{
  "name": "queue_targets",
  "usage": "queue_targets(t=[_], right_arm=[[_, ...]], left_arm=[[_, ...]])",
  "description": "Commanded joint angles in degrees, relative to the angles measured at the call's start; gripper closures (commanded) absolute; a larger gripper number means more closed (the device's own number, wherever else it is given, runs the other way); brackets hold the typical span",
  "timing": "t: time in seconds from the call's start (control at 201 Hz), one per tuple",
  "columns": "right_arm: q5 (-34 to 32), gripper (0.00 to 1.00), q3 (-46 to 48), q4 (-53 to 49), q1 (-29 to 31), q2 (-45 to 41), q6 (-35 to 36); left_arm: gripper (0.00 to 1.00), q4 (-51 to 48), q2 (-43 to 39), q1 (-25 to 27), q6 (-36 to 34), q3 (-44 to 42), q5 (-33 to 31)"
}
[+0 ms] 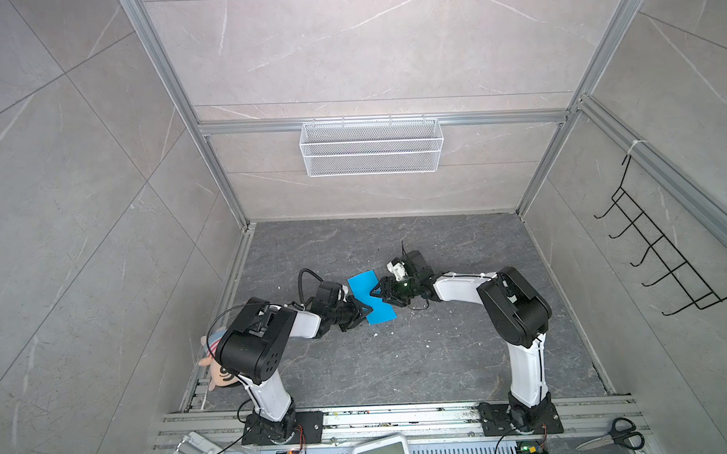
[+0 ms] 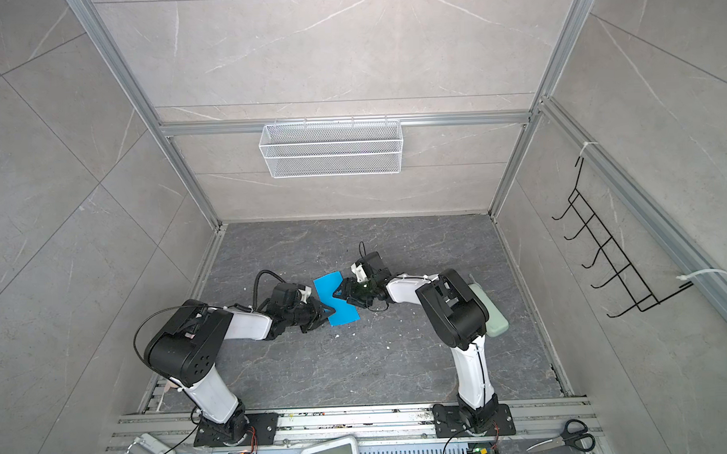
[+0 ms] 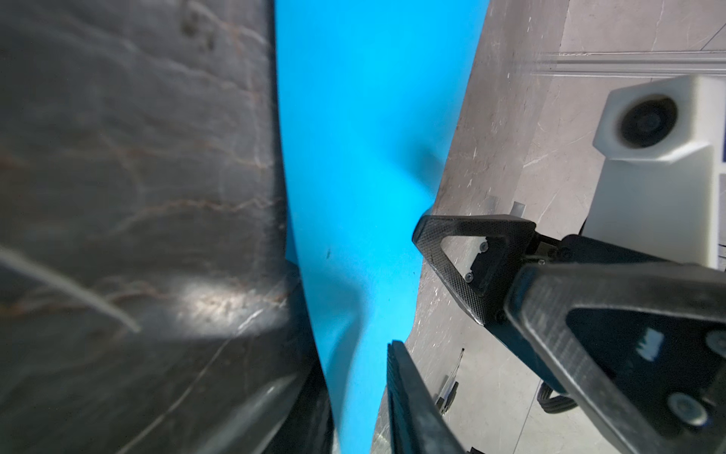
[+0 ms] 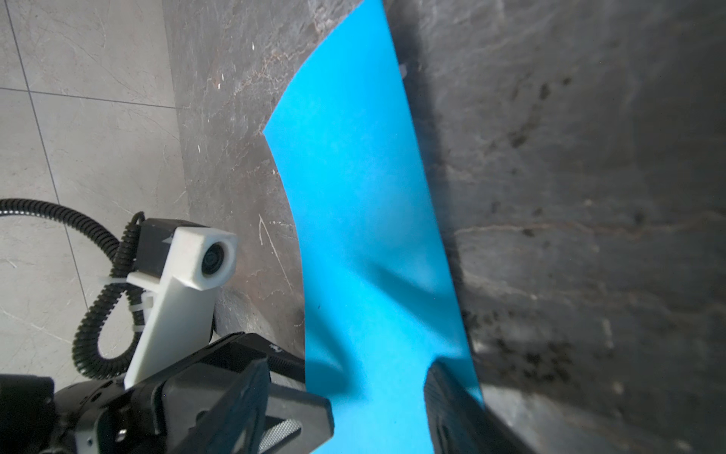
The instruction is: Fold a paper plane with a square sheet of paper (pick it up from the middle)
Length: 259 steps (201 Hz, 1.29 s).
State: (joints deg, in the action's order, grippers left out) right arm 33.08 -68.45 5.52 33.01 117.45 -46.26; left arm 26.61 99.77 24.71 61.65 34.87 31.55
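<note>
The square sheet of paper (image 1: 364,283) (image 2: 327,286) is sky-blue and shows as a narrow bowed strip at the middle of the dark table. My left gripper (image 1: 365,309) (image 2: 329,310) reaches in from the left. In the left wrist view the sheet (image 3: 353,157) runs between its fingers (image 3: 404,385), and a narrow gap still shows at my left gripper (image 3: 353,353). My right gripper (image 1: 376,292) (image 2: 338,294) (image 4: 379,393) comes from the right, open wide, astride the sheet (image 4: 353,196). One finger lies along its edge. No paper plane shows.
A white wire basket (image 1: 371,146) hangs on the back wall and a black hook rack (image 1: 666,246) on the right wall. Scissors (image 1: 612,435) and a white device (image 1: 381,452) lie at the front. A plush toy (image 1: 219,368) sits by the left arm, a pale green box (image 2: 490,311) behind the right.
</note>
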Motion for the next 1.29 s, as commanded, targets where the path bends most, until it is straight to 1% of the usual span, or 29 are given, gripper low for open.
queue_targets(t=[0.0,0.09,0.184,0.244,0.299,0.368,0.478,0.587,0.607,0.657,0.752,0.846,1.055,1.2,1.284], right_arm=[[-1.0,0.33,1.87,-2.15,0.03,0.78,2.78],[-0.86,0.33,1.91,-1.94,0.03,-0.11,4.39],[-1.0,0.32,2.5,-0.62,-0.06,-2.67,6.79],[-1.47,0.31,3.22,0.0,-0.06,-5.28,10.0],[-2.28,0.3,4.0,-0.33,-0.07,-8.03,14.32],[-4.19,0.29,6.08,-0.6,0.12,-11.74,20.91],[-6.48,0.31,11.46,1.3,0.6,-17.4,31.03],[-10.44,0.31,15.54,2.58,1.36,-21.81,38.05],[-10.49,0.33,15.92,2.64,1.57,-22.09,39.56],[-11.21,0.35,18.93,6.59,2.67,-23.57,44.28],[-16.47,0.35,23.91,12.65,6.54,-26.11,52.14],[-20.26,0.36,24.76,13.98,9.13,-25.76,56.54],[-24.64,0.41,27.1,19.86,13.17,-22.9,65.37],[-24.66,0.41,27.06,22.92,14.9,-20.35,69.4],[-24.65,0.41,26.4,22.88,15.87,-18.78,72.5]], left_arm=[[0.75,0.44,1.13,-0.58,0.76,1.41,-1.33],[0.8,0.46,1.35,-0.85,0.86,1.69,-1.31],[0.89,-0.35,1.18,-0.84,1.18,2.0,-0.87],[0.93,-1.68,0.66,-0.8,1.74,2.3,-0.61],[0.96,-3.21,-0.13,-0.84,2.21,2.55,-0.21],[0.97,-5.56,-1.55,-0.85,2.91,2.86,-0.04],[0.97,-12.03,-4.08,-0.86,2.93,4.61,0.11],[0.97,-16.57,-5.52,-0.81,4.73,6.18,0.09],[0.97,-16.67,-5.63,-0.83,5.11,6.4,0.27],[0.97,-16.75,-5.81,-0.83,6.24,6.82,0.76],[0.97,-16.76,-6.02,-0.82,8.35,7.44,1.46],[0.97,-17.37,-6.4,-0.88,9.75,7.76,1.54],[0.97,-17.9,-6.38,-0.84,11.31,8.17,2.08],[0.97,-17.22,-6.08,-0.81,11.96,8.41,2.29],[0.97,-17.12,-5.57,-0.87,11.98,8.63,2.13]])
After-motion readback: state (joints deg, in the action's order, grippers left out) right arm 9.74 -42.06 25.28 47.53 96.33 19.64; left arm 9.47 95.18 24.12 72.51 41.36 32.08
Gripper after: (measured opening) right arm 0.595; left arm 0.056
